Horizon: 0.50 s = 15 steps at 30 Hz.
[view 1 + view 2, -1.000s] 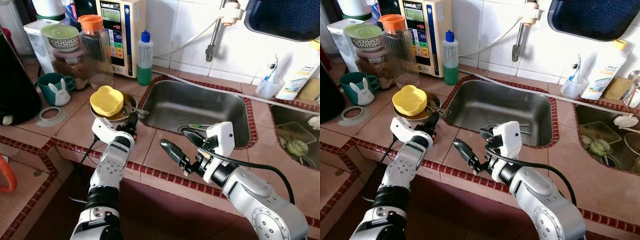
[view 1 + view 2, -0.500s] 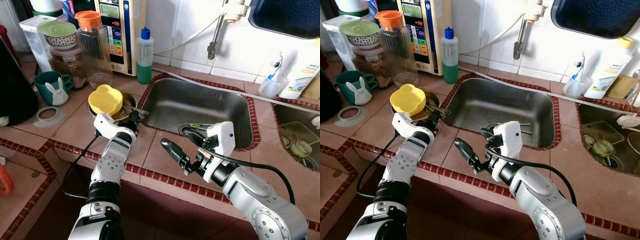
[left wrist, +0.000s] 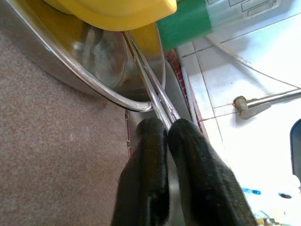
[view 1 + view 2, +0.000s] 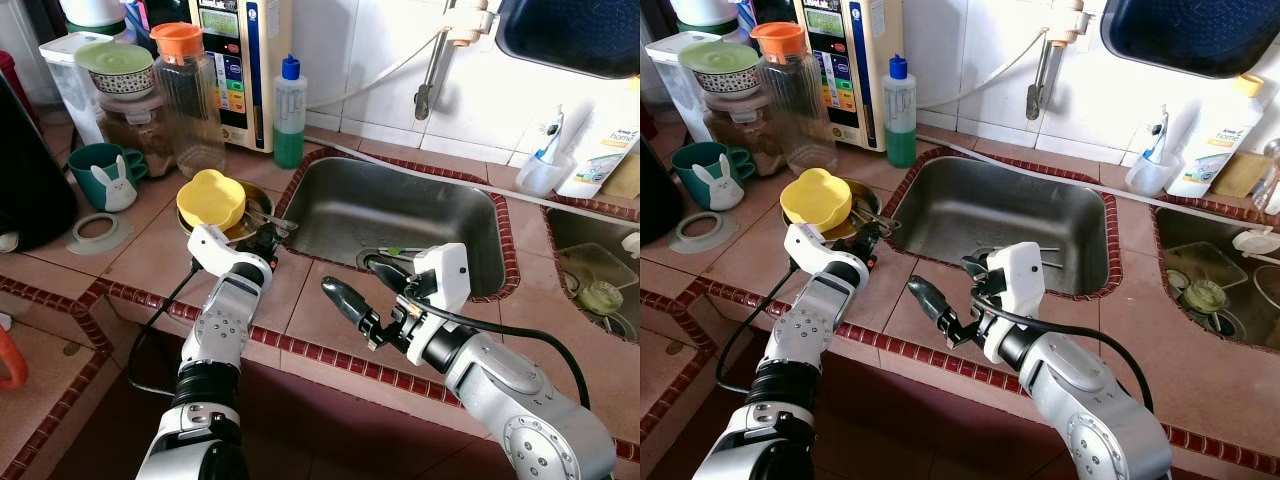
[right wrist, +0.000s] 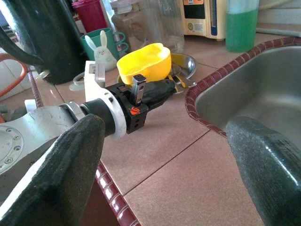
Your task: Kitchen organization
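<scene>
Left wrist view: the left gripper point(image 3: 167, 129) is seen with its two black fingers point(image 3: 146, 160) pinched on the thin metal utensil handles point(image 3: 149, 84) that stick out over the rim of the steel bowl point(image 3: 96, 63). The handles run from between the fingertips into the bowl, where a yellow bowl point(image 3: 117, 7) lies on top. Beyond the fingertips a green soap bottle point(image 3: 186, 21) and the white tiled wall point(image 3: 263, 52) are seen.

In the head views the steel bowl point(image 4: 250, 222) is found on the tiled counter point(image 4: 150, 250), just beside the near left corner of the sink point(image 4: 400, 215). The right gripper point(image 4: 368, 292) is held over the counter edge before the sink, its fingers spread wide and nothing between them.

The step in hand is judged to be the taking of the utensils out of the bowl. A firm pinch is called for next, then a slow draw along the line of the handles, so that the yellow bowl is not tipped and the steel bowl is not dragged.
</scene>
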Tool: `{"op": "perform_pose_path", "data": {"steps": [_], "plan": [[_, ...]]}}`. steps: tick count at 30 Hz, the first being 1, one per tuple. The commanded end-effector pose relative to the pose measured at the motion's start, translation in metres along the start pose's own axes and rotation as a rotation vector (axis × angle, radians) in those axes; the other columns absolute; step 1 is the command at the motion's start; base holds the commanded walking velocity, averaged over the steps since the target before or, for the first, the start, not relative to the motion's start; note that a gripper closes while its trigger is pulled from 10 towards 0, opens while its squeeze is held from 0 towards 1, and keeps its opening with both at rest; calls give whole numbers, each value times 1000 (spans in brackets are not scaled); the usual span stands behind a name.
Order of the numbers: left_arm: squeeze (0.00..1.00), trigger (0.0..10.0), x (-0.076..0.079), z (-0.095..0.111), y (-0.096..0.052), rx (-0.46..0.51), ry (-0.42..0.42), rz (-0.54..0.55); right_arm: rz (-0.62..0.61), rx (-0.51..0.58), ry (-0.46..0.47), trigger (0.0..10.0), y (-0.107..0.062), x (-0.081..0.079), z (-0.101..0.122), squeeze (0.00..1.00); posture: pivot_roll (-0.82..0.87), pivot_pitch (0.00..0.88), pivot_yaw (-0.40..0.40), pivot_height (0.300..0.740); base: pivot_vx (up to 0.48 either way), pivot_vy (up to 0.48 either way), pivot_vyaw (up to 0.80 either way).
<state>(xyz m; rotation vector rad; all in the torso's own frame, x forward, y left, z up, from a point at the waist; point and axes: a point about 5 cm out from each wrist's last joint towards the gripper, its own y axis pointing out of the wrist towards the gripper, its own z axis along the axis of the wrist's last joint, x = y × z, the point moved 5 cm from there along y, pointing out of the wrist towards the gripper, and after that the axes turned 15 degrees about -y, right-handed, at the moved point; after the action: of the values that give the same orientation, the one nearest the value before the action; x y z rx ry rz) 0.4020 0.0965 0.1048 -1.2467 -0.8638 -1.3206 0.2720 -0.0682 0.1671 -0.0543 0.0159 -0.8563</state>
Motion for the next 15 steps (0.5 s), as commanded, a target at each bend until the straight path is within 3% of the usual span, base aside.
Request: {"op": "perform_pose_path", "data": {"steps": [1, 15], "plan": [[0, 0, 40, -35, 7, -73, -51, -88, 0, 15, -14, 10000, 0, 0, 5, 0, 3, 5, -37, 740, 0, 0, 0], [0, 0, 76, -19, -3, -14, -18, -166, 2, 16, -15, 10000, 1, 0, 5, 0, 10, 3, -39, 740, 0, 0, 0]]}}
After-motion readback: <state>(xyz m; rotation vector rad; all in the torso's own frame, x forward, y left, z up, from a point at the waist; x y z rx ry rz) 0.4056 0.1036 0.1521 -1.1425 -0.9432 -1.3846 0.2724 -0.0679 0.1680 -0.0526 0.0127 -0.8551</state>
